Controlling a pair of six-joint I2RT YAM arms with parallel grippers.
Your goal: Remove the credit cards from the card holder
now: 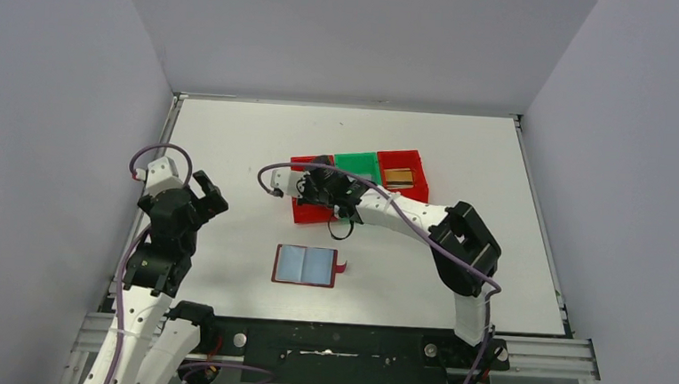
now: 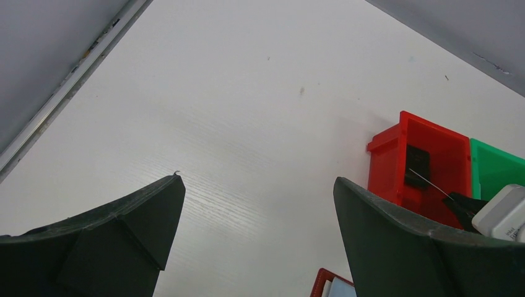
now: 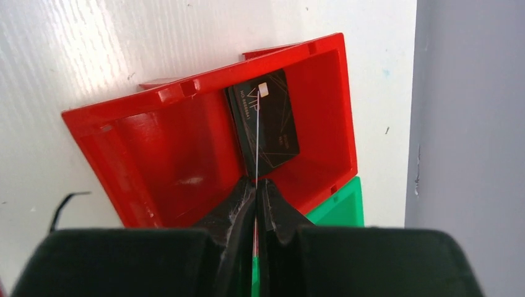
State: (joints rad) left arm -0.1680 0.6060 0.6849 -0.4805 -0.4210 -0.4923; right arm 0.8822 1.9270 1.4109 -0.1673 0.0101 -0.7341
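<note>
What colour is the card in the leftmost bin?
The credit card is black with gold lines; see right wrist view.

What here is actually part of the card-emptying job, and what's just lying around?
Part of the job: open card holder; dark card, in a red bin; gold card, in the second red bin; thin card, edge-on, pinched in the right gripper.
Just standing by: green bin; open left gripper.
</note>
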